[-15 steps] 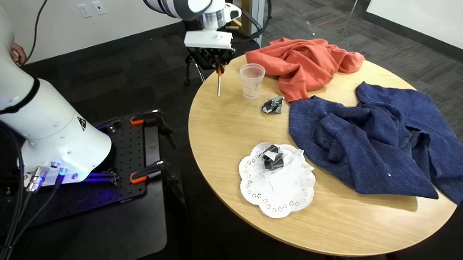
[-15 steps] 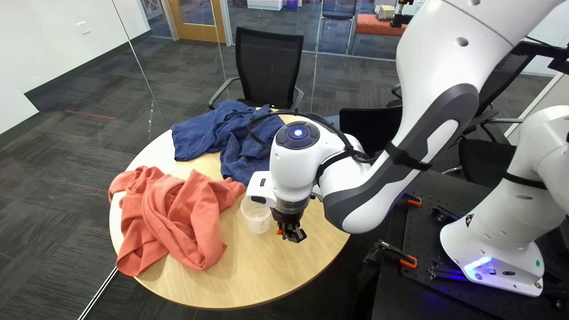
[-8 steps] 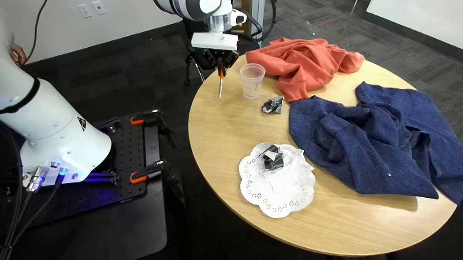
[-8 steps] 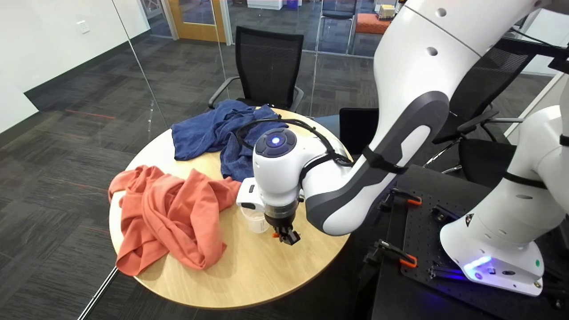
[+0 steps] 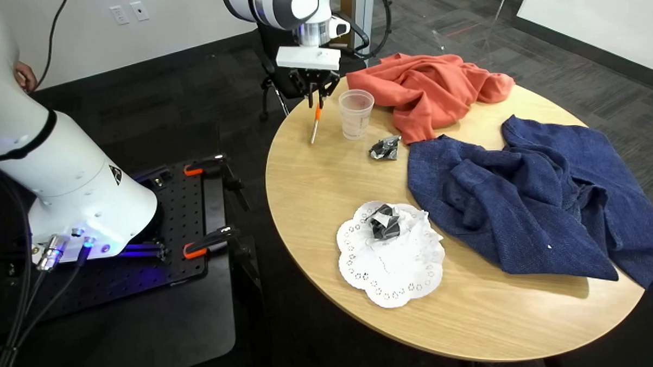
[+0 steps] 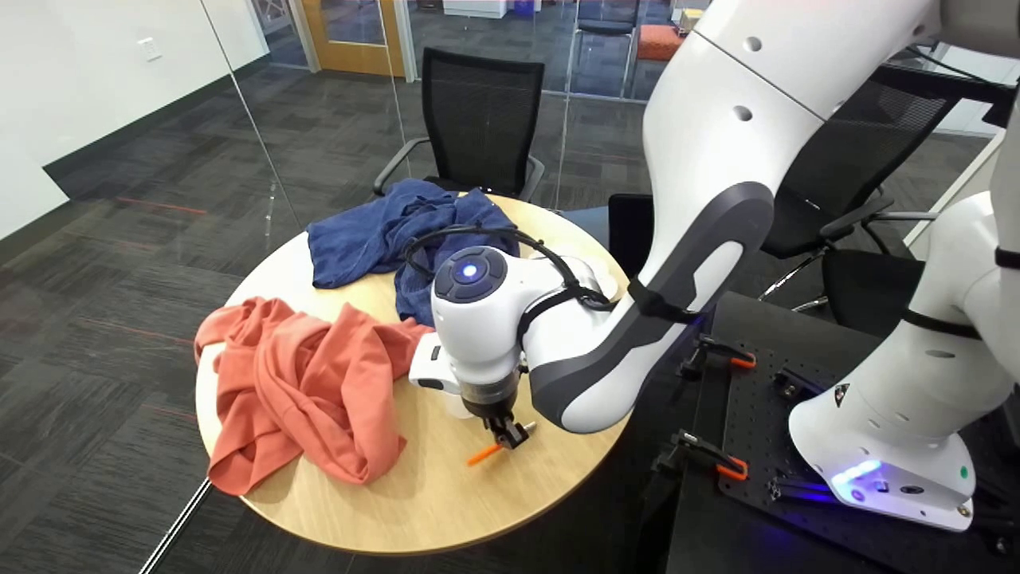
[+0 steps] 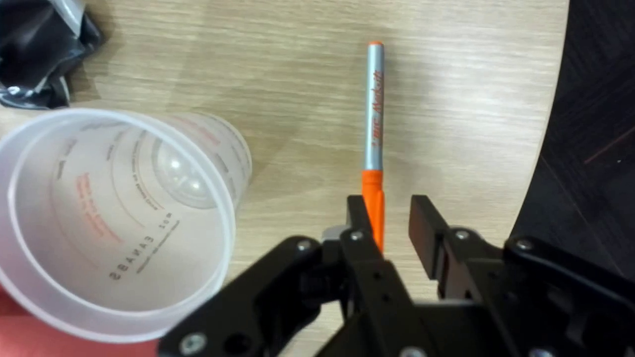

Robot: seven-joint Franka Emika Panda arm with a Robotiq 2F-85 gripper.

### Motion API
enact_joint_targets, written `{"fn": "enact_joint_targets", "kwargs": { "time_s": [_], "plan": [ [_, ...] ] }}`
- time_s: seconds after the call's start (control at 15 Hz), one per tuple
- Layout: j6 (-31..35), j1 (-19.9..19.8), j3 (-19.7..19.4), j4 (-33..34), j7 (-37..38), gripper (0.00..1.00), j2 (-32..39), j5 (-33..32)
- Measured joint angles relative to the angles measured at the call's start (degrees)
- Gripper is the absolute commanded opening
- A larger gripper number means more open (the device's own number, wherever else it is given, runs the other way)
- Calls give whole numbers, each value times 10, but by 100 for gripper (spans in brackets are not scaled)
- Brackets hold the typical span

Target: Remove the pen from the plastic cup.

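Observation:
The pen, with a silver barrel and orange cap, appears to lie on the table beside the cup, outside it. It shows in both exterior views [image 5: 315, 128] [image 6: 484, 455] and in the wrist view [image 7: 375, 109]. The clear plastic cup stands upright and empty, in both exterior views [image 5: 355, 114] [image 6: 458, 407] and at left in the wrist view [image 7: 124, 223]. My gripper [image 7: 389, 213] is open just above the pen's cap end; the left finger hides part of the cap. The gripper also shows in both exterior views [image 5: 316, 99] [image 6: 510, 434].
A red-orange cloth [image 5: 432, 93] lies behind the cup, and a dark blue cloth [image 5: 511, 199] lies further along the round table [image 5: 317, 222]. A crumpled dark wrapper [image 5: 385, 148] is near the cup. A white doily [image 5: 395, 273] holds another wrapper [image 5: 384, 223].
My gripper moved a little toward the cup side, then opened and let go of the pen. The pen now tilts away from the fingers and appears to rest on the table.

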Motion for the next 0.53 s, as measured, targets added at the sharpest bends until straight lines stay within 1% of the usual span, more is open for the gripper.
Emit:
{"fn": "enact_joint_targets", "kwargs": {
  "time_s": [0.2,0.33,0.4,0.53],
  "plan": [
    [-1,3,-1,3,14,84,1,-15],
    [-1,7,-3,4,31,98,-5,-30],
    [-1,9,-4,4,39,100,-10,-39],
    [-1,14,-6,2,55,100,-26,-52]
  ]
}}
